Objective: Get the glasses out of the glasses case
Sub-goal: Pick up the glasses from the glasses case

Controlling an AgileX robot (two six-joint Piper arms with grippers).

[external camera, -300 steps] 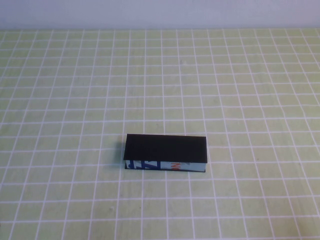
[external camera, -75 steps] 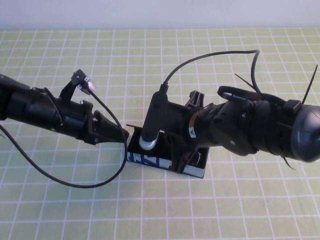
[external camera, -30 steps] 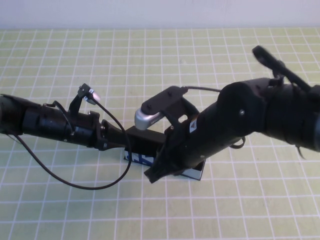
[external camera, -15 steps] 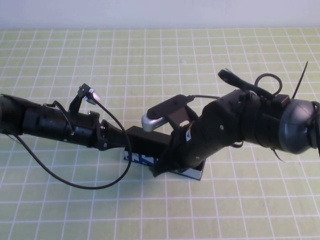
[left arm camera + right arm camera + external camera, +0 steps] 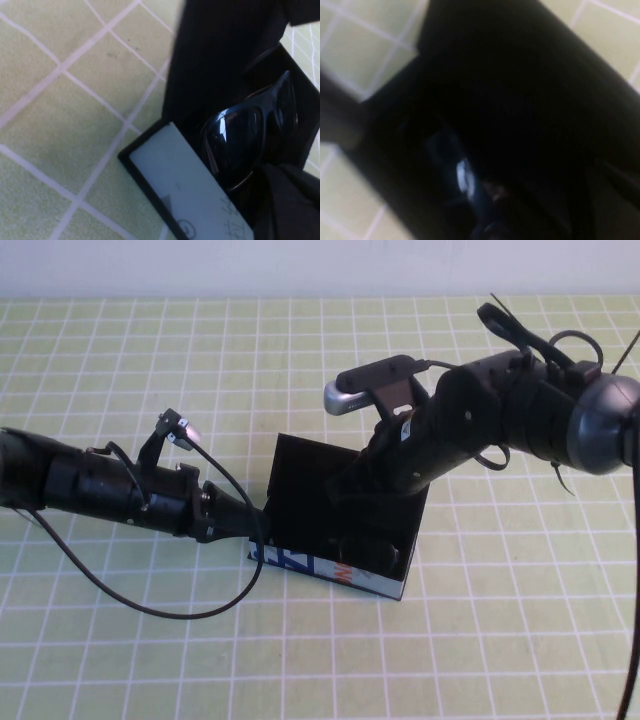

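Observation:
The glasses case (image 5: 345, 575) stands open on the green grid mat, its printed white side (image 5: 185, 190) toward me and its black lid (image 5: 300, 475) raised. The black glasses (image 5: 240, 135) lie inside, also seen dimly from above (image 5: 370, 550). My right gripper (image 5: 345, 485) is shut and rests against the raised lid from the right, above the case's inside. My left gripper (image 5: 252, 528) is shut, its tip pressed against the left end of the case. In the right wrist view the lid (image 5: 520, 75) fills most of the picture.
The green mat with its white grid (image 5: 480, 640) spreads all around the case. A white wall (image 5: 300, 265) runs along the far edge. A black cable (image 5: 160, 605) loops from my left arm onto the mat in front of it.
My right arm has come down and across to the case, and the lid has gone from closed to raised, showing the glasses. My left gripper has stayed against the case's left end.

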